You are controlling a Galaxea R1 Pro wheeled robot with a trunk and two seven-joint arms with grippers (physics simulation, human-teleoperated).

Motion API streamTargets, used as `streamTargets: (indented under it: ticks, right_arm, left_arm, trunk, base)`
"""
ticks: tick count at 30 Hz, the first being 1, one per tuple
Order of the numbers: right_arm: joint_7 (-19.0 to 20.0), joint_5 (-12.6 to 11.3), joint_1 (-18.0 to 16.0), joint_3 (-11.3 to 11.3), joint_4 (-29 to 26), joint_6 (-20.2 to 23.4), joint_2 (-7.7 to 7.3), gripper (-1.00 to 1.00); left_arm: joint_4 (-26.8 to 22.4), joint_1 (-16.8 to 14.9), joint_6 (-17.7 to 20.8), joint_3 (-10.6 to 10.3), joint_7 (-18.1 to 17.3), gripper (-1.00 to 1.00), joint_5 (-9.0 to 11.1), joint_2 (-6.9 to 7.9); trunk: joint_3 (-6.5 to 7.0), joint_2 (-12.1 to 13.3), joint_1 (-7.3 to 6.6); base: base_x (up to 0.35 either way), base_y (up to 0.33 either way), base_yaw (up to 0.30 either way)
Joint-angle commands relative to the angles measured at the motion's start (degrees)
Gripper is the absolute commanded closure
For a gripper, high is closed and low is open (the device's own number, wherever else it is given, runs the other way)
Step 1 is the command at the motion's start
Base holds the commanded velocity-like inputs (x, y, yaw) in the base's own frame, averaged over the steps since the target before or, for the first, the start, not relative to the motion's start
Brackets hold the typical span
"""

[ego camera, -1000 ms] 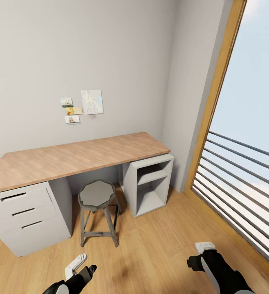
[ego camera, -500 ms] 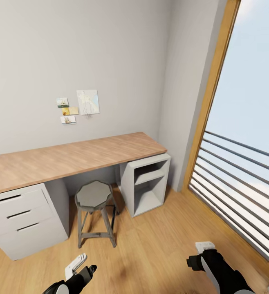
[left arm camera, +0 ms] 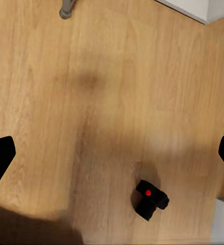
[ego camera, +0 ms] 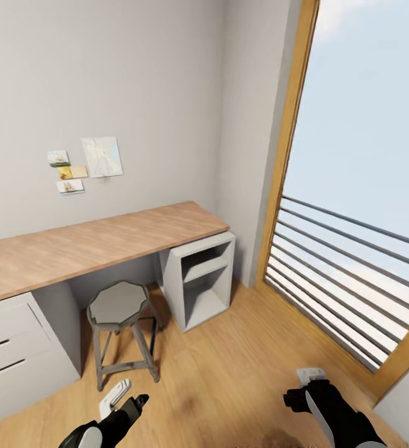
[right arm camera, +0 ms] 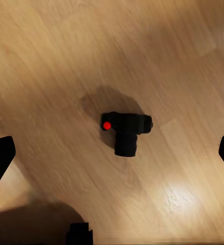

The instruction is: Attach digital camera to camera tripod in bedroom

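one stool (ego camera: 117,305) stands under the counter (ego camera: 92,246), beside one open shelf unit (ego camera: 198,280) and a tall window (ego camera: 347,205). one camera (right arm camera: 126,128) lies alone on the wood floor (left arm camera: 91,102), red button up. left gripper (left arm camera: 112,158) and right gripper (right arm camera: 112,158) hang above it, both spread wide, holding nothing

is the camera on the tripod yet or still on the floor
On the floor. The camera lies on the wood planks with its shadow right beside it, and both grippers are open, apart from it.
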Motion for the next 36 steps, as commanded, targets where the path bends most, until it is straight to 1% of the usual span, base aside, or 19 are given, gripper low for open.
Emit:
streamTargets:
  ticks: [1,7,8,13,36]
  right_arm:
    - [-0.03,0.09,-0.04,0.15,-0.07,0.30,-0.02,-1.00]
    - [0.06,0.09,-0.04,0.20,-0.09,0.30,-0.02,-1.00]
    - [0.08,0.09,0.04,0.20,-1.57,0.30,-0.08,-1.00]
    - [0.08,0.09,0.11,0.22,-2.00,0.30,-0.04,-1.00]
    - [0.09,0.17,0.20,0.28,-2.09,0.30,-0.02,-1.00]
  left_arm:
    - [-0.18,0.01,0.22,0.12,0.38,-1.00,0.66,-0.03]
    - [-0.05,0.10,-0.16,0.02,0.48,-1.00,0.86,-0.09]
    - [0.00,0.11,-0.19,-0.17,0.11,-1.00,0.91,-0.14]
    - [0.00,0.15,-0.19,-0.23,0.12,-1.00,0.91,-0.14]
    - [0.01,0.19,-0.27,-0.24,0.25,-1.00,0.77,-0.08]
  trunk:
    - [-0.06,-0.03,0.00]
    - [-0.06,-0.03,0.00]
    - [-0.06,-0.03,0.00]
    - [-0.06,-0.03,0.00]
    - [-0.12,-0.03,0.00]
  base:
    - [0.000,0.000,-0.274]
    - [0.000,0.000,-0.276]
    - [0.000,0.000,-0.276]
    - [0.000,0.000,-0.276]
    - [0.000,0.000,-0.276]
